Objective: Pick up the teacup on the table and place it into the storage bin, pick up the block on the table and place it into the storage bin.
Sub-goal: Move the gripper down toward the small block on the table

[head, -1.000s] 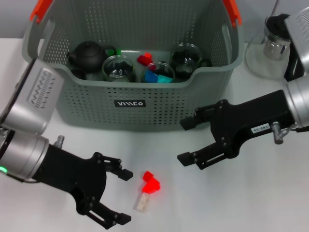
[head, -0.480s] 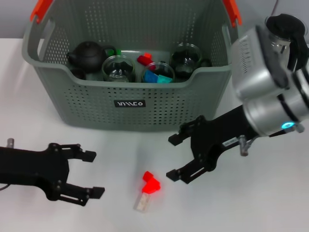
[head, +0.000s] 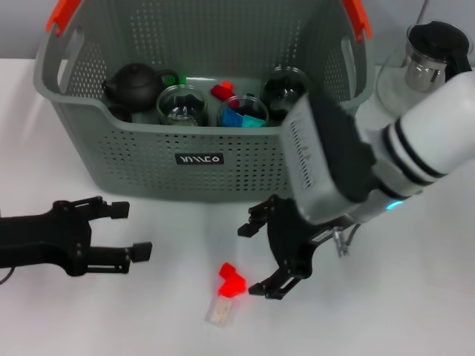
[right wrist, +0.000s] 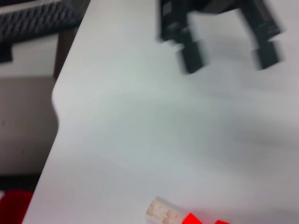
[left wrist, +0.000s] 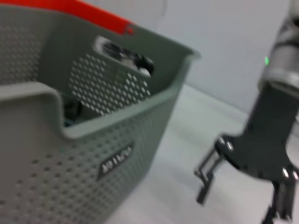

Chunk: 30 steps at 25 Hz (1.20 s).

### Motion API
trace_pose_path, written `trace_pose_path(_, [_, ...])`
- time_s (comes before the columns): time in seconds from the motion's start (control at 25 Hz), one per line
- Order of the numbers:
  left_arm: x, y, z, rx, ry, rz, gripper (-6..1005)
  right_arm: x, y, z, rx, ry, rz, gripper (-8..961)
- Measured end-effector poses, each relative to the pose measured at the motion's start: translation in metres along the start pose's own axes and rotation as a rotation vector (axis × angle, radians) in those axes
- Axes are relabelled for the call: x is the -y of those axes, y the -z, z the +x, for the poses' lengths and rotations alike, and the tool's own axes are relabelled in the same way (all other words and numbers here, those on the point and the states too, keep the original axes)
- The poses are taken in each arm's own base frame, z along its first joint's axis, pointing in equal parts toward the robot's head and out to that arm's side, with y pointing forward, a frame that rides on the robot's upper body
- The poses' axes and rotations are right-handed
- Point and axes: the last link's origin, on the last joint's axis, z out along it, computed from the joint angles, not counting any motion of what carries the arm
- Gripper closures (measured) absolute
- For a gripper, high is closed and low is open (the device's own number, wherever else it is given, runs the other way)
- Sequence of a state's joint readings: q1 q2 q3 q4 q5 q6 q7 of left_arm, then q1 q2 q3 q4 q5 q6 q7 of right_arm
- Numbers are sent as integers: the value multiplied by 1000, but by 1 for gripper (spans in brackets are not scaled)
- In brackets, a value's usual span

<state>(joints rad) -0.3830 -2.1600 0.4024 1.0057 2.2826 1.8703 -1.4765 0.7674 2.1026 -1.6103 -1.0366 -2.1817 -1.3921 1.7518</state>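
The red block [head: 231, 280] lies on the white table in front of the storage bin [head: 200, 159], with a pale block piece [head: 221, 311] touching it. My right gripper [head: 254, 259] is open just to the right of the red block, its fingers apart from it. My left gripper [head: 130, 231] is open and holds nothing, low at the left. Glass teacups [head: 182, 104] stand inside the bin; none shows on the table. The right wrist view shows the red block [right wrist: 191, 218], the pale piece [right wrist: 163, 212] and the left gripper [right wrist: 229, 56] farther off.
A black teapot [head: 135, 83] and coloured blocks [head: 241, 117] are in the bin. A glass teapot [head: 424, 67] stands on the table to the right of the bin. The table edge [right wrist: 53, 100] shows in the right wrist view. The bin fills the left part of the left wrist view.
My left gripper drew back to the left, away from the red block. My right gripper swung left and down, and now sits close beside the block.
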Motion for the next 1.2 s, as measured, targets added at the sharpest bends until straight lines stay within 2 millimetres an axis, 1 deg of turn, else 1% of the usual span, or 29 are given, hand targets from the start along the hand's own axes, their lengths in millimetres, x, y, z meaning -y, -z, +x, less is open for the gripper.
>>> trace_pose_path(0.16, [2, -1, -5, -51, 46, 18, 54, -2, -10, -15, -55, 111, -25, 39])
trace_pose_path(0.36, [4, -2, -9, -80, 74, 44, 54, -12, -21, -27, -125, 220, -94, 39])
trace_pose_path(0.64, [7, 0, -10, -107, 91, 74, 54, -17, -29, -32, -216, 333, -120, 38])
trace_pose_path(0.84, [6, -3, -10, -119, 101, 65, 54, -14, -32, -35, -226, 371, -97, 38])
trace_pose_path(1.0, [7, -5, -10, -121, 99, 61, 54, -12, -40, -38, -224, 405, -56, 38])
trace_pose_path(1.2, [7, -5, -9, -121, 97, 59, 54, -10, -48, -37, -220, 423, -12, 38])
